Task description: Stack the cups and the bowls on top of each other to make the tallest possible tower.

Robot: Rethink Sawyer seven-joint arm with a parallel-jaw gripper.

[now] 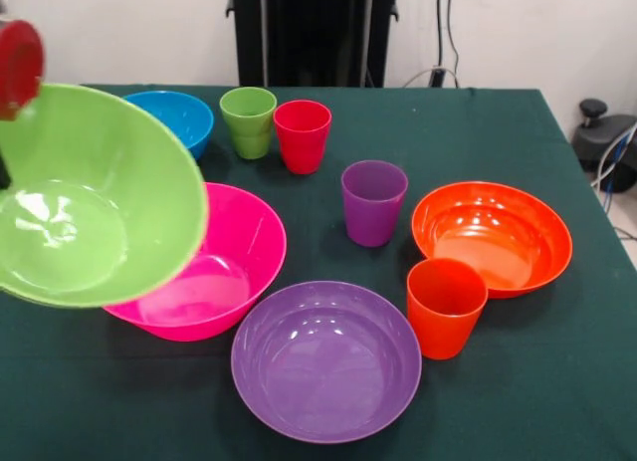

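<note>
The green bowl (pixel 90 197) hangs tilted in the air at the left, above the left part of the pink bowl (pixel 234 267). A red part of my arm (pixel 15 63) shows over its rim. My gripper (pixel 4 164) is at the picture's left edge, mostly cut off by it, in front of the bowl it holds. On the table are the blue bowl (pixel 177 117), purple bowl (pixel 326 361) and orange bowl (pixel 493 237). Standing upright are the green cup (pixel 248 120), red cup (pixel 302 134), purple cup (pixel 373 202) and orange cup (pixel 445 307). The yellow cup is out of view.
The dark green tablecloth (pixel 478 122) covers the table. My black pedestal (pixel 314 33) stands at the far side. A black device with cables (pixel 602 137) sits beyond the table's right edge.
</note>
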